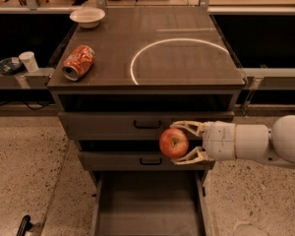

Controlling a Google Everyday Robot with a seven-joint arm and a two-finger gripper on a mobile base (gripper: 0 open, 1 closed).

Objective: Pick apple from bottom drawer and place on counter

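Apple (173,143) pinched top and bottom between the pale jaws of the gripper (176,143), in mid-air, level with the gap between the two handled drawers and just right of their black handles. Well above the floor of the bottom drawer (147,210), below the front edge of the desk (187,33), touching neither. Red skin with a yellowish patch and the stem dimple turned toward the camera.

White arm (255,141) reaching in from the right, roughly level, crossing the cabinet's right front corner.

Bottom drawer pulled out toward the camera, plain flat floor in view. Upper drawer (113,125) and middle drawer (113,160) pushed in, their fronts directly behind the apple.

On the desk: thin white circle (132,65) on the right half; crushed orange-red soda can (78,62) on its side near the left front corner, outside the circle; small pale bowl (87,16) at the far left corner, well apart from the can.

Beside the cabinet on the left, a lower shelf (39,77) with a white paper cup (28,61) and a dark dish (9,65) just beside it. Speckled floor (24,156) on both sides.
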